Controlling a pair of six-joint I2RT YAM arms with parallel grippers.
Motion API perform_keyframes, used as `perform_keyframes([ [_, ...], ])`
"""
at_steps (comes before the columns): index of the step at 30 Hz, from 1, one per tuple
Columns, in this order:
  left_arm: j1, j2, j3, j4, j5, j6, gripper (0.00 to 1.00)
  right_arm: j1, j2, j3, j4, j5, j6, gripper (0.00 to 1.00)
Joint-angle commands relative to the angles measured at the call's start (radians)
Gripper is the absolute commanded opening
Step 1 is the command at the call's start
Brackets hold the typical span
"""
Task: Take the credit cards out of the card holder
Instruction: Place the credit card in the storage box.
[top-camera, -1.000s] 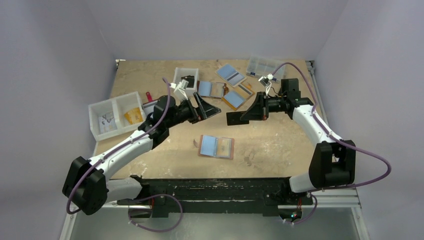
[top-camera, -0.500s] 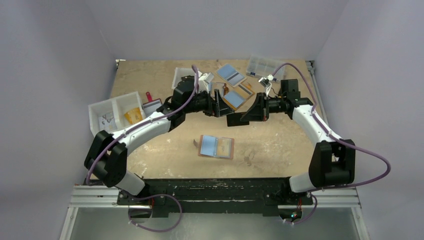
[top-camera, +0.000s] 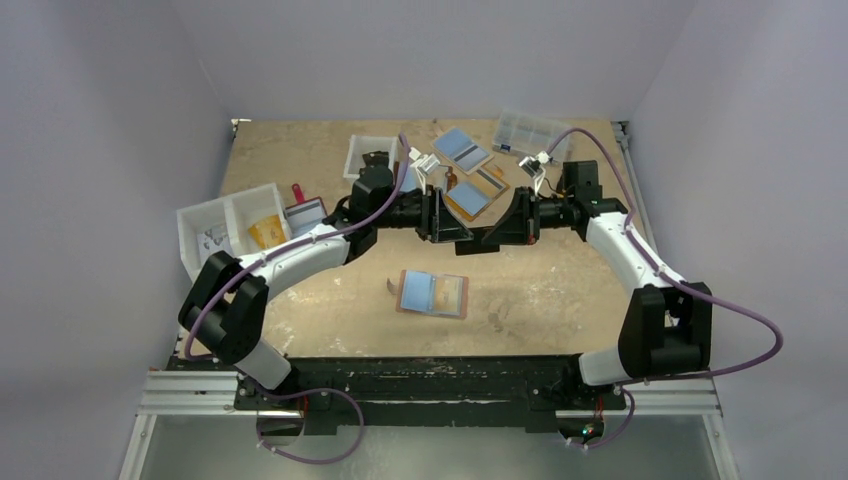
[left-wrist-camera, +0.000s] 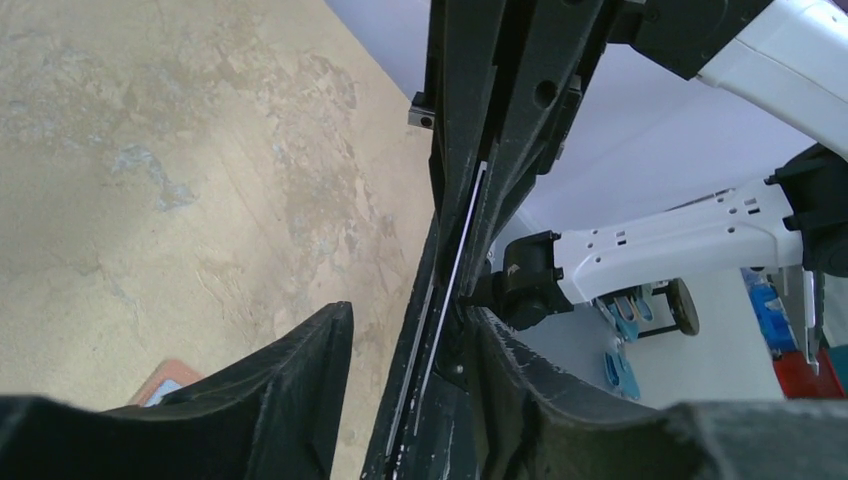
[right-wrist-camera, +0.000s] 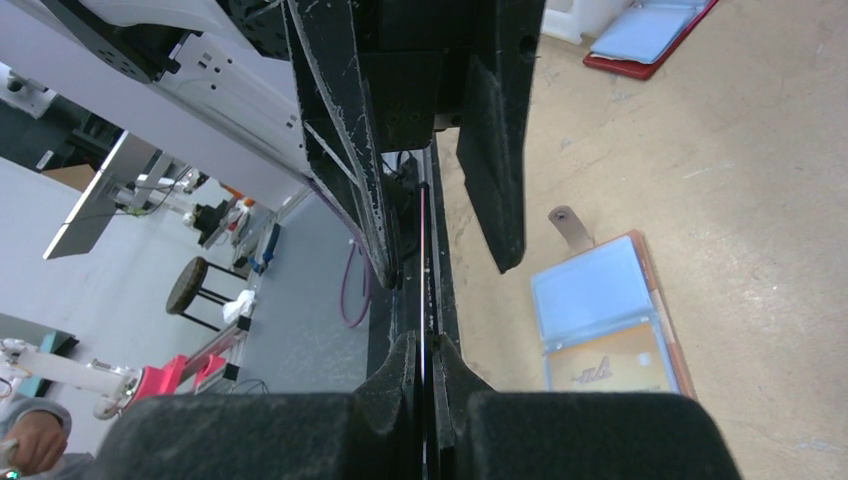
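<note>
The tan card holder (top-camera: 433, 294) lies open on the table, a light blue credit card (top-camera: 416, 291) showing in its left half. Above it my right gripper (top-camera: 497, 238) is shut on a dark credit card (right-wrist-camera: 423, 260), held edge-on in the air. My left gripper (top-camera: 450, 228) faces it from the left, jaws open and straddling the card's free end (left-wrist-camera: 455, 270). One left finger (left-wrist-camera: 300, 370) stands off the card with a gap; the other (left-wrist-camera: 520, 370) is close against it. The holder (right-wrist-camera: 610, 320) lies below in the right wrist view.
A divided white bin stands at the left and another (top-camera: 368, 155) at the back. A dark red wallet (top-camera: 305, 212), several open orange wallets (top-camera: 475, 195) and a clear organiser box (top-camera: 530, 132) lie behind the grippers.
My left arm has swung right to meet the right gripper, and its jaws have narrowed around the held card. The right arm and the card holder have not moved.
</note>
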Motion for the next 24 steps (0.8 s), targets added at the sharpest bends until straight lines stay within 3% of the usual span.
perform_keyframes([
  [1, -0.012, 0.000, -0.004, 0.098, 0.059, -0.015, 0.41, -0.003, -0.039, -0.004, 0.012, -0.037, -0.014, 0.00],
  [7, -0.019, 0.019, -0.007, 0.159, 0.104, -0.054, 0.02, -0.004, -0.038, -0.006, 0.014, -0.029, -0.013, 0.00],
  [9, -0.019, 0.017, -0.016, 0.163, 0.118, -0.057, 0.00, -0.004, -0.038, -0.006, 0.014, -0.024, -0.014, 0.00],
  [12, -0.016, -0.002, -0.036, 0.158, 0.103, -0.052, 0.00, -0.007, -0.042, 0.000, 0.003, -0.013, -0.029, 0.22],
  [15, 0.007, -0.017, -0.058, 0.133, 0.080, -0.045, 0.00, -0.018, -0.046, 0.033, -0.088, 0.039, -0.113, 0.72],
  [17, 0.032, -0.031, -0.083, 0.132, 0.067, -0.058, 0.00, -0.024, -0.050, 0.072, -0.217, 0.110, -0.234, 0.94],
  [18, 0.046, -0.040, -0.097, 0.132, 0.060, -0.066, 0.00, -0.025, -0.054, 0.084, -0.248, 0.140, -0.276, 0.98],
  [24, 0.163, -0.095, -0.129, 0.013, -0.043, -0.052, 0.00, -0.048, -0.088, 0.062, -0.254, 0.227, -0.317, 0.99],
])
